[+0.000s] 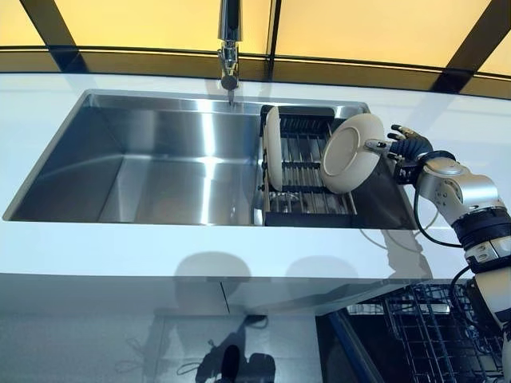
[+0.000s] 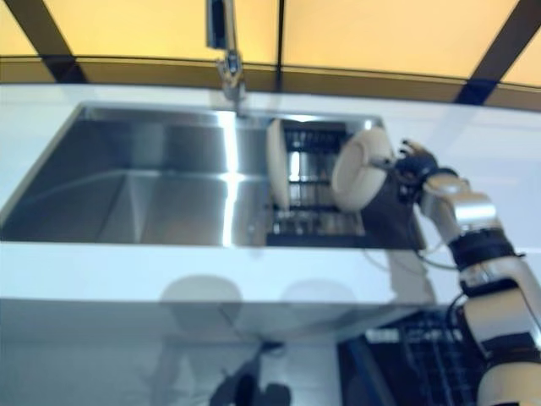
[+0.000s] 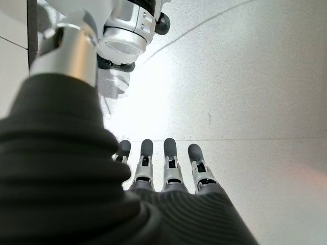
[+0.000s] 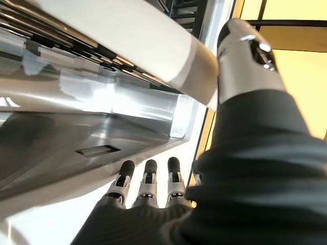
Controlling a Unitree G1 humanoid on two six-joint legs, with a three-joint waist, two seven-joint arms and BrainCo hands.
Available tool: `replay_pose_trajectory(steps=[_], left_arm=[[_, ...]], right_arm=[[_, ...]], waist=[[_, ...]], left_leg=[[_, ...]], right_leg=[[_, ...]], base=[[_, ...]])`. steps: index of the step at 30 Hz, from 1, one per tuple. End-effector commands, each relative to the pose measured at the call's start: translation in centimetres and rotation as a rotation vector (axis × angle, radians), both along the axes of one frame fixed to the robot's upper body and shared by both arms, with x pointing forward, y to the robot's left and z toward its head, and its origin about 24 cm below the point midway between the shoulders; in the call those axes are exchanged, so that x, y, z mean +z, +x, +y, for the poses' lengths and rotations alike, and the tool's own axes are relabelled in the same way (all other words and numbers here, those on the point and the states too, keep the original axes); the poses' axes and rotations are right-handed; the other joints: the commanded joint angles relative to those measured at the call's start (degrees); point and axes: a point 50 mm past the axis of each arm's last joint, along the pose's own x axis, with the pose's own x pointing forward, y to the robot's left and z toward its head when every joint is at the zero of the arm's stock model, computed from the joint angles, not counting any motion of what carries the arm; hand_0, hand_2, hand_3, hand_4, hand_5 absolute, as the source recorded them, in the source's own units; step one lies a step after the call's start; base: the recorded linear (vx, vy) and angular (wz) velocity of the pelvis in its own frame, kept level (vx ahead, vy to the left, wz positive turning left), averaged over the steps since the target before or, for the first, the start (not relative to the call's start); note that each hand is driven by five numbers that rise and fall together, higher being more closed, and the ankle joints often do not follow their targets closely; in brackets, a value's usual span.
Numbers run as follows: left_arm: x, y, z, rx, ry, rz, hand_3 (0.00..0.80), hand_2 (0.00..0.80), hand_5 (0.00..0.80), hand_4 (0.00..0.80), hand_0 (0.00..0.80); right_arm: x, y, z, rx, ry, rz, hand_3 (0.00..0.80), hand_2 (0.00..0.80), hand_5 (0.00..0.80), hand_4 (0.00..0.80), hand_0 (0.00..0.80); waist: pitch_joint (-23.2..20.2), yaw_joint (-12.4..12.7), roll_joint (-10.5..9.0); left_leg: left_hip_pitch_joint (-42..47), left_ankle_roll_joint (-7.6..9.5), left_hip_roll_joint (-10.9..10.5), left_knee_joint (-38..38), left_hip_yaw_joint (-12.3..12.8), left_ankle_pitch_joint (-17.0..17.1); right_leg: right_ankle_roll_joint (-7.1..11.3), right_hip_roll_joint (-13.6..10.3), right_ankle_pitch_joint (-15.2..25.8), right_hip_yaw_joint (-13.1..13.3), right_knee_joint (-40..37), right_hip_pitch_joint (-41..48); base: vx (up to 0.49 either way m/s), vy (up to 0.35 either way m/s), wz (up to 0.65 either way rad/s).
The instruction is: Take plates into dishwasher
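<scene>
Two cream plates stand in a black dish rack [image 1: 310, 198] at the right end of the steel sink [image 1: 160, 159]. One plate [image 1: 273, 148] stands upright on edge at the rack's left side. The other plate [image 1: 350, 152] tilts toward the right. My right hand [image 1: 409, 145] is at that plate's right rim, with the thumb [image 4: 245, 56] over the rim and the fingers behind it. In the right wrist view the plate [image 4: 127, 30] runs past the thumb. My left hand [image 3: 168, 168] hangs over the floor, fingers straight, holding nothing.
A tap [image 1: 229, 48] stands behind the sink's middle. A white counter [image 1: 200, 251] surrounds the sink. The open dishwasher's dark wire basket [image 1: 435, 339] shows below the counter at the lower right.
</scene>
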Motion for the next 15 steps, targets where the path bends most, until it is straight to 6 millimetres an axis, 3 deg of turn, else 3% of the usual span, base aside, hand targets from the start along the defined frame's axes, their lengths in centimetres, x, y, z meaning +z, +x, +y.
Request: replay_pose_trajectory(steps=[1,15], left_arm=[[0.0,-0.8,0.4,-0.017,0.028,0.04,0.0,0.0,0.0,0.0,0.0],[0.0,-0.7,0.4,-0.017,0.034,0.039,0.0,0.0,0.0,0.0,0.0]], right_arm=[[4.4,0.0,1.3,0.045,-0.085,-0.126,0.0,0.0,0.0,0.0,0.0],[4.1,0.3,2.6,0.086,-0.046,-0.117,0.0,0.0,0.0,0.0,0.0]], waist=[[-2.3,2.1,-0.09],[-2.0,2.4,-0.25]], left_leg=[[3.7,-4.5,2.4,-0.1,2.5,-4.8],[3.9,-4.59,2.3,-0.1,2.2,-4.8]], right_leg=[[7.98,-6.3,9.1,-0.7,0.0,-6.1],[8.08,-6.6,9.1,-1.1,0.1,-5.9]], base=[[0.0,0.0,0.0],[0.0,0.0,0.0]])
